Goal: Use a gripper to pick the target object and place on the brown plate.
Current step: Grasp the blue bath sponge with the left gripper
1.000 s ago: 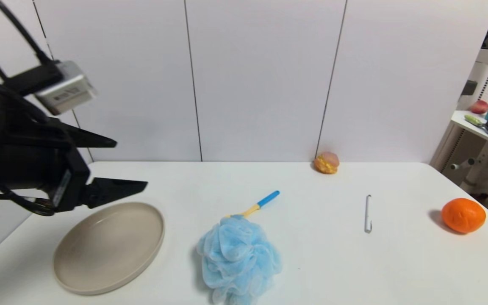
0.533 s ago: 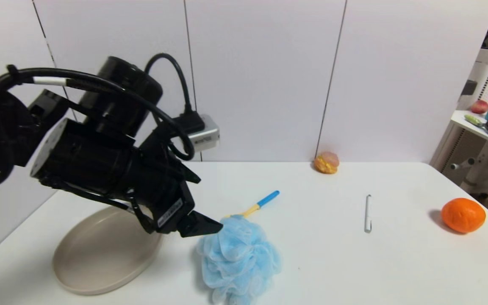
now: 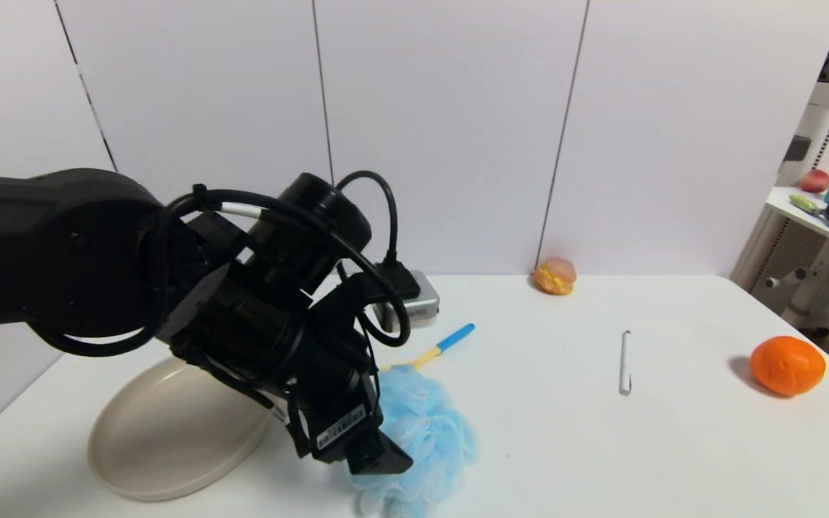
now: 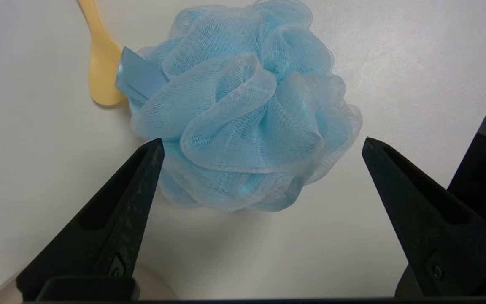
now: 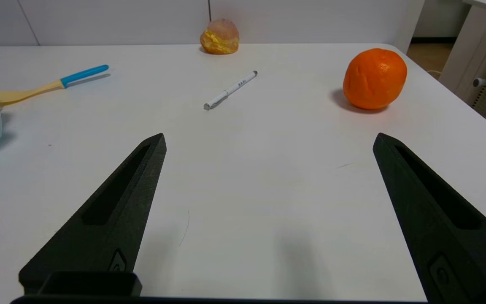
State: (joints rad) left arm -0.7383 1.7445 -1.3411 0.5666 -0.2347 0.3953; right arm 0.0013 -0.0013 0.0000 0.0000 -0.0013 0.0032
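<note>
The left black two-fingered gripper (image 4: 262, 143) hangs wide open and empty over the fluffy light blue mesh bath pouf (image 4: 243, 109) — the approach step, by my reading. The pouf sits on the white table (image 3: 601, 446) between the fingertips, beside the beige-tan round plate (image 3: 148, 446). Next comes descending and closing.

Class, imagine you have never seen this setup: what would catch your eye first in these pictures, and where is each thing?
First comes the left gripper, fingers spread wide on either side of the fluffy blue pouf near the table's front edge, not closed on it. Just to the robot's left of the pouf lies the brown plate, partly hidden by the arm. Far off to the right, a bright orange fruit sits near the table's edge, with the right gripper open over bare table.
</note>
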